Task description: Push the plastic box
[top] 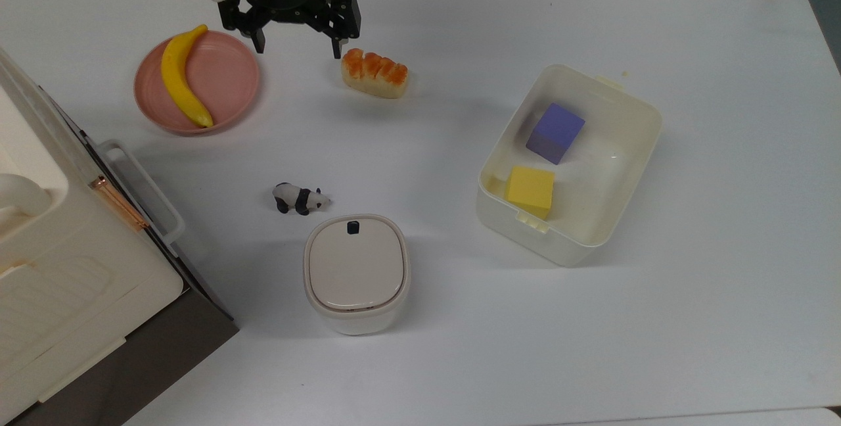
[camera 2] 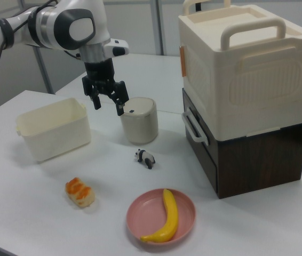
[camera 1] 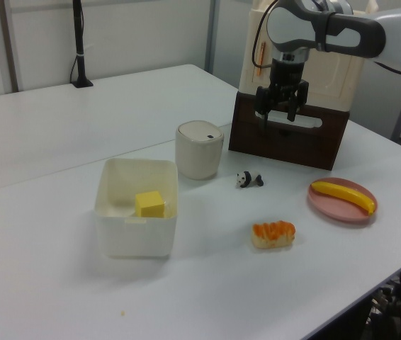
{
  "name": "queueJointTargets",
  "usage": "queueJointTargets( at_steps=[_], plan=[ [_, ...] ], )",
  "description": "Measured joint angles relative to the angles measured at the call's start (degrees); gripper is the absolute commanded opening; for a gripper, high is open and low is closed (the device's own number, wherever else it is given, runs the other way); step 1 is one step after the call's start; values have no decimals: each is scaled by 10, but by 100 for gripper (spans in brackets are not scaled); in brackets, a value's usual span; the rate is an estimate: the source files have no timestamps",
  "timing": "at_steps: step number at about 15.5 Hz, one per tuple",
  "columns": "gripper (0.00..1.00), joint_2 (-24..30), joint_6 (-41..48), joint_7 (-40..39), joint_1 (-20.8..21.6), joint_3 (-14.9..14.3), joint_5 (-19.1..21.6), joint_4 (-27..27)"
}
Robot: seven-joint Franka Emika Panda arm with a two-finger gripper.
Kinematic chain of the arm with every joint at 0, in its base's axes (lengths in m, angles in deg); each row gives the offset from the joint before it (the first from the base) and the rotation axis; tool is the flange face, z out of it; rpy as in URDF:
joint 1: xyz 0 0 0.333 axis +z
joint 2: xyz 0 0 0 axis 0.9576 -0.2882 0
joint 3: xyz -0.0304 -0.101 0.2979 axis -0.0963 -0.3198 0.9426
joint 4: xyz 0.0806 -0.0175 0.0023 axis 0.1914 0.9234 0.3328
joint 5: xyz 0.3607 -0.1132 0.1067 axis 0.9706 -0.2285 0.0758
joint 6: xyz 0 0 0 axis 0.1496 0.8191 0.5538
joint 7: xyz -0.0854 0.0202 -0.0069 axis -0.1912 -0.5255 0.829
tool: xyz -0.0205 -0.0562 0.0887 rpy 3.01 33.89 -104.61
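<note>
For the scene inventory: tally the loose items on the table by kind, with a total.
Containers: 3 (plastic box, canister, stacked case)
Blocks: 2 (purple block, yellow block)
Food items: 2 (banana, bread)
Plates: 1 (pink plate)
Toys: 1 (panda)
Total: 9

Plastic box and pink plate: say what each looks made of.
Plastic box: probably thin glossy plastic; cream walls catch highlights, with moulded clip tabs at the rim. Pink plate: smooth matte, possibly plastic or melamine; even colour and a soft sheen, though ceramic cannot be ruled out.
</note>
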Motion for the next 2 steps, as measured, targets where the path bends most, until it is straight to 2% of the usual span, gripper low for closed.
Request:
queueJointTargets(
  at_steps=[2],
  plan=[
    [100,6,0,54,-16,20,-12,-1]
  ],
)
